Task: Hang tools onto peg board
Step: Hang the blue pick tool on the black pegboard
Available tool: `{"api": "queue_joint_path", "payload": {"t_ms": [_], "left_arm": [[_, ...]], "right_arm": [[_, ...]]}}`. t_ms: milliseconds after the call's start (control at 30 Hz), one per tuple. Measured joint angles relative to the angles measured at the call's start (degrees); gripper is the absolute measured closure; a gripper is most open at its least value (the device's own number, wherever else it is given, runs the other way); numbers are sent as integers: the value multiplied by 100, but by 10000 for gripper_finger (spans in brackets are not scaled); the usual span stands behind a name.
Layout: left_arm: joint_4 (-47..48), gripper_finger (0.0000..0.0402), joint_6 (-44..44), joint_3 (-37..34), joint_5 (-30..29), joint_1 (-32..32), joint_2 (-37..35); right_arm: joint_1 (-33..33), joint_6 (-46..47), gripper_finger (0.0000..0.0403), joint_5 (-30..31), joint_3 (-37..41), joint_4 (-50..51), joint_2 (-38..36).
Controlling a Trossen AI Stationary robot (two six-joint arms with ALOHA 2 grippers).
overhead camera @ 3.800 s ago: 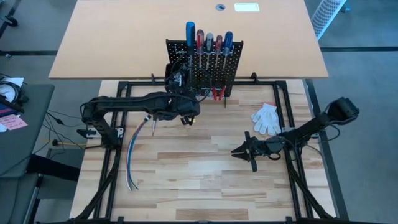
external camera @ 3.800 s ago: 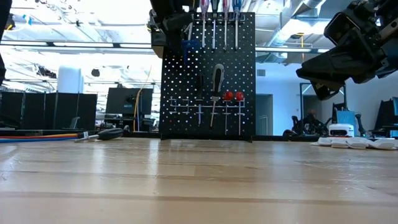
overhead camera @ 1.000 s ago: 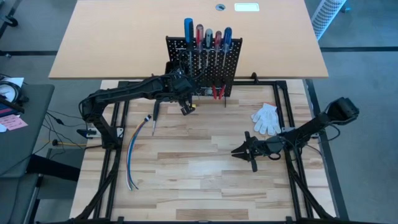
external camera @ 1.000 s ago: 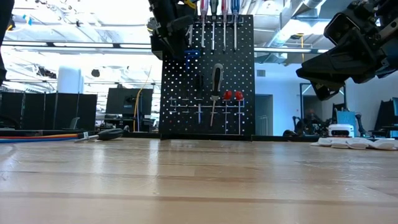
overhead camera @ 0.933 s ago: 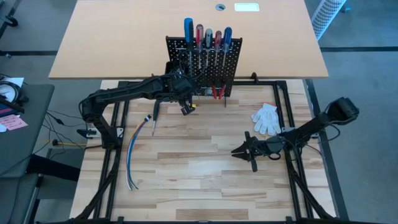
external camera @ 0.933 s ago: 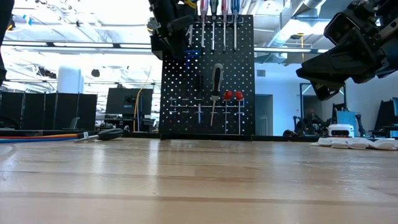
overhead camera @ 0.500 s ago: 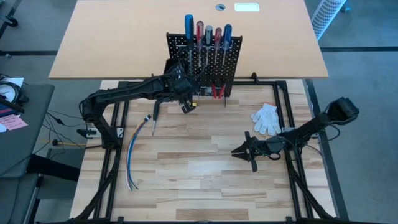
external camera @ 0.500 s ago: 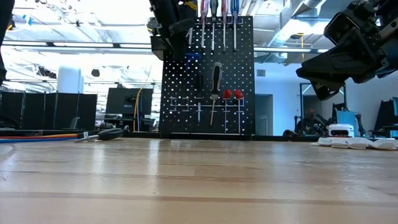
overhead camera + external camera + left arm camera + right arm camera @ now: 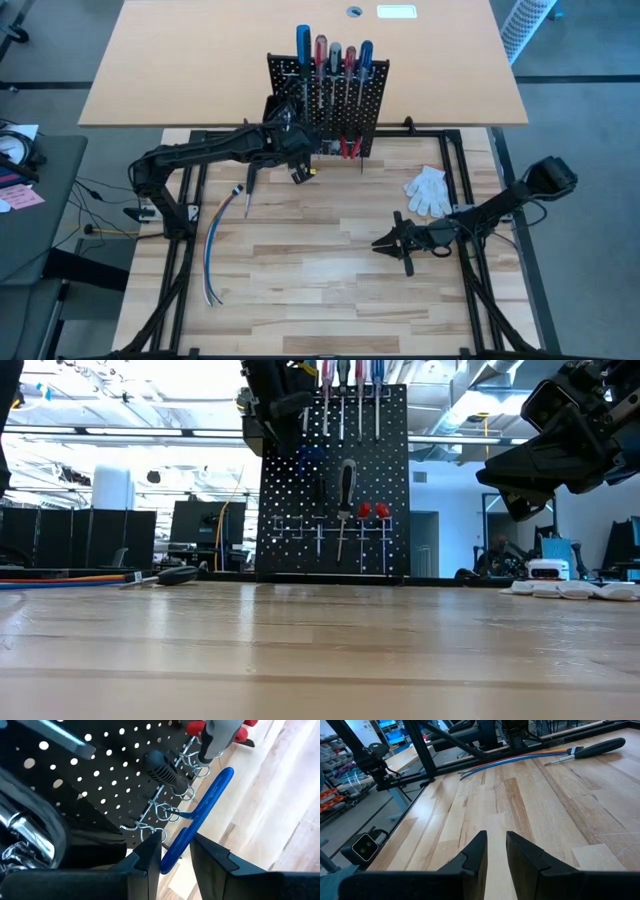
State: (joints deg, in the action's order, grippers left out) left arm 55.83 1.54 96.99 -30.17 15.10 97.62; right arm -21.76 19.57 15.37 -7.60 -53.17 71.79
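Note:
The black peg board (image 9: 328, 110) stands upright at the table's far edge, also in the low view (image 9: 335, 490). Several screwdrivers (image 9: 335, 55) hang from its top rail, and red-handled pliers (image 9: 349, 150) hang lower down. My left gripper (image 9: 298, 172) is at the board's left front, part open around a blue-handled tool (image 9: 205, 805) whose thin metal shaft (image 9: 181, 813) reaches into the board's wire ring hooks. A black-handled screwdriver (image 9: 250, 180) lies on the table left of the board. My right gripper (image 9: 383, 243) hovers open and empty over the table's right middle. My left gripper has the blue handle near one end (image 9: 172, 855) between its two part-open fingers. The fingers lie across the handle and come slanting from the table's near left toward the board. The handle's other end (image 9: 226, 774) sticks out free, and the tool is clear of the table.
A bundle of loose cables (image 9: 212, 255) lies at the table's left. A white glove (image 9: 428, 190) lies at the right, near the right arm. A second, light wooden table (image 9: 200, 60) stands behind the board. Open wood lies across the near half.
My left gripper has edged toward the peg board and opened partway around the blue tool. The board with its hanging tools has shifted slightly toward the far edge.

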Motion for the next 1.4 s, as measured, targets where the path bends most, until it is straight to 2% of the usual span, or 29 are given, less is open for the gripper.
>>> {"api": "queue_joint_path", "payload": {"t_ms": [567, 700, 1033, 1167, 1267, 1400], "left_arm": [[-29, 304, -521, -9, -898, -541, 7], [-31, 307, -661, -9, -961, -586, 0], [37, 381, -1510, 2, -724, -613, -7], [38, 398, -1877, 2, -726, -684, -9], [35, 392, -2065, 2, -721, -780, -9], [37, 355, -2127, 4, -740, -883, -11]], "right_arm": [[0, -2, 324, 1, 0, 0, 0], [0, -2, 324, -2, 0, 0, 0], [0, 29, 324, -2, 0, 2, 0], [0, 19, 324, -2, 0, 0, 0], [0, 4, 324, -2, 0, -2, 0], [-2, -98, 324, -2, -7, 2, 0]]}}
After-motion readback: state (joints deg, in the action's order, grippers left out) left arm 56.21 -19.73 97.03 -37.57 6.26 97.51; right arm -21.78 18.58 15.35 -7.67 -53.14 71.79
